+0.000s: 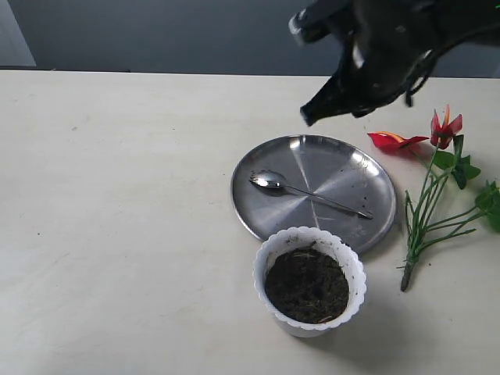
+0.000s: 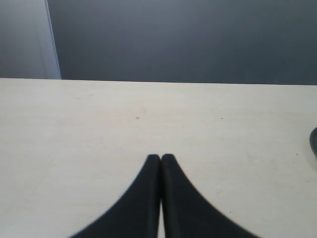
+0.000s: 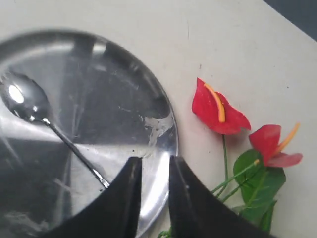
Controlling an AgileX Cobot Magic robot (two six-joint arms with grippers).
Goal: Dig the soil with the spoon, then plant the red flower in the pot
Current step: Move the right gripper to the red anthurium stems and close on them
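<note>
A slim steel spoon [image 1: 306,192] [image 3: 49,126] lies across the round steel plate [image 1: 344,168] [image 3: 109,74], bowl to the left. In front of the plate stands the white scalloped pot [image 1: 275,254], filled with dark soil [image 1: 306,285]. The red flower [image 1: 433,183] [image 3: 220,106] lies on the table right of the plate. My right gripper [image 1: 306,117] [image 3: 155,161] hovers above the plate's far right edge, open by a narrow gap with nothing between its fingers. My left gripper [image 2: 161,157] is shut and empty over bare table; it does not show in the exterior view.
The pale tabletop [image 1: 117,195] stretches wide to the left of the plate and pot. A dark wall [image 2: 188,39] runs behind the table's far edge. The right arm's black body [image 1: 391,39] hangs over the back right.
</note>
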